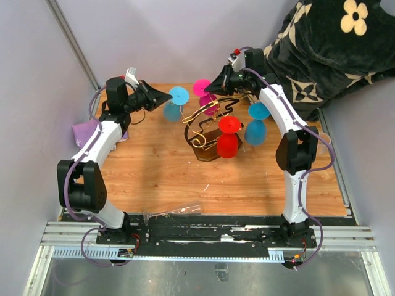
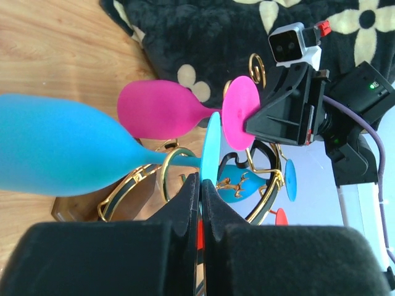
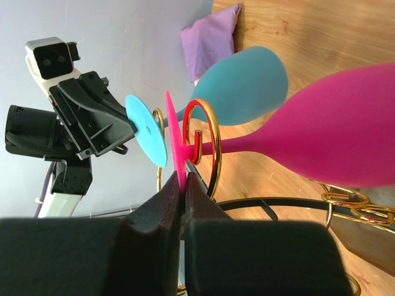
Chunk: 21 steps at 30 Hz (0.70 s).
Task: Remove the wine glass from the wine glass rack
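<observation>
Claws first: both are clenched, each on the flat foot of a glass. The left claw [image 2: 200, 180] pinches the rim of the pale blue foot of the blue wine glass [image 2: 62, 145]. The right claw [image 3: 182, 179] does the same to the foot of the pink wine glass [image 3: 345, 135]. From overhead they meet in the upper middle of the frame, the two feet side by side, near each other but apart. The wine glass rack [image 1: 207, 132] sits just below them on its dark base, mid-worktop [image 1: 154, 179].

Both glasses hang roughly upside down. The pink stem runs through a gold ring [image 3: 213, 132] of the rack, and the blue stem looks to do the same through its own ring, so neither glass is off yet. I'd call this the grip-made, about-to-pull stage.

Next move, my guess: bowl and foot both look wider than those rings, so the stem has to slide out sideways through the loop's opening rather than get yanked straight along. With the claws this close, going one at a time seems safer. A pinch on a thin foot edge could also let the bowl swing, so slow and level. A red glass [image 1: 228, 139] and a second blue glass [image 1: 256, 126] hang at the rack's lower right, and a tug on the wire might rattle them.
</observation>
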### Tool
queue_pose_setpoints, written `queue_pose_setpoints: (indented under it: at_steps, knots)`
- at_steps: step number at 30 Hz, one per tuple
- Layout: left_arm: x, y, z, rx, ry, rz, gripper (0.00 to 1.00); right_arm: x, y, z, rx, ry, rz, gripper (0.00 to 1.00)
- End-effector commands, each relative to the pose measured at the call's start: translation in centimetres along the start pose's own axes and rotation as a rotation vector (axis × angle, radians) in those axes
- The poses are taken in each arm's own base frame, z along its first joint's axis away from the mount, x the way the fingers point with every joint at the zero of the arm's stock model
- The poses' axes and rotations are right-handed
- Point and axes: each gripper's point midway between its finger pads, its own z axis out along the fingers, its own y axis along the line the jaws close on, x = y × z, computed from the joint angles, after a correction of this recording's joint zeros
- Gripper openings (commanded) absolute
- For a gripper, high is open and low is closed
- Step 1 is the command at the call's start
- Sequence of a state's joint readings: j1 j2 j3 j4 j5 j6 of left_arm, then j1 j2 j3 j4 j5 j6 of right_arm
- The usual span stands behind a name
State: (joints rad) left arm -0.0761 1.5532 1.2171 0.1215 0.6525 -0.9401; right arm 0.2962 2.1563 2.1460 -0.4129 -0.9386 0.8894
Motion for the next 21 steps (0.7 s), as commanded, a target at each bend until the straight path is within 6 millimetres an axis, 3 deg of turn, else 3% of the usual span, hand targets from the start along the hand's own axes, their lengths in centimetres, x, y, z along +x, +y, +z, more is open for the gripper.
queue_pose_setpoints:
  at_steps: [1, 10, 16, 21]
  knots:
    - [-0.2, -3.0, -0.4, 0.097, -0.004, 0.062, 0.0, 0.3, 0.3, -0.9, 0.02, 0.012, 0.005, 0.01]
    - [3.5, -3.1, -2.9, 0.131, 0.064, 0.061, 0.01, -0.7, 1.9, -1.3, -0.009, -0.015, -0.022, 0.01]
    - [4.1, -2.7, -3.1, 0.121, 0.083, 0.065, 0.0, -1.7, 3.4, -1.5, -0.053, -0.042, -0.035, 0.01]
    - [4.3, -2.6, -3.4, 0.108, 0.085, 0.074, 0.01, -3.0, 3.1, -1.8, -0.03, -0.085, -0.033, 0.01]
